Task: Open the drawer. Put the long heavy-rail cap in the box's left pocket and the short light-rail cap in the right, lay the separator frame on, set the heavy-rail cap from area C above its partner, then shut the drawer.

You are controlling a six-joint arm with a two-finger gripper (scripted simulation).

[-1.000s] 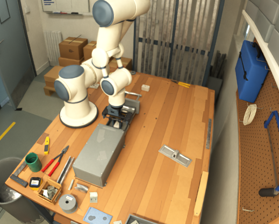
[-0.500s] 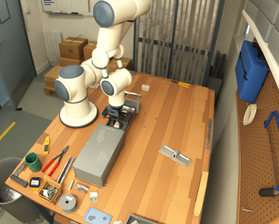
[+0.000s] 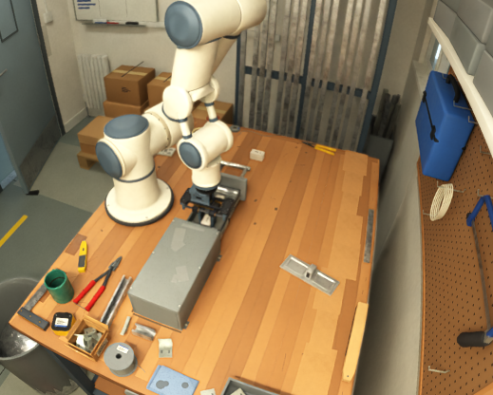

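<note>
The drawer [image 3: 222,192] stands pulled out of the far end of the grey cabinet [image 3: 176,270], with its bar handle [image 3: 234,165] at the far side. A white cap [image 3: 204,219] sits inside the drawer, close to the cabinet. The separator frame [image 3: 309,274] lies flat on the bench to the right, apart from the cabinet. Another small white cap [image 3: 257,154] lies further back on the bench. My gripper [image 3: 205,213] reaches down into the open drawer and its fingers are spread open.
The cabinet's near end lies close to the bench's front edge, among rails [image 3: 116,299], a small white block [image 3: 165,347] and a parts tray [image 3: 88,337]. Pliers [image 3: 98,282] and a green cup [image 3: 59,285] lie to the left. The arm's base [image 3: 137,190] stands left of the drawer.
</note>
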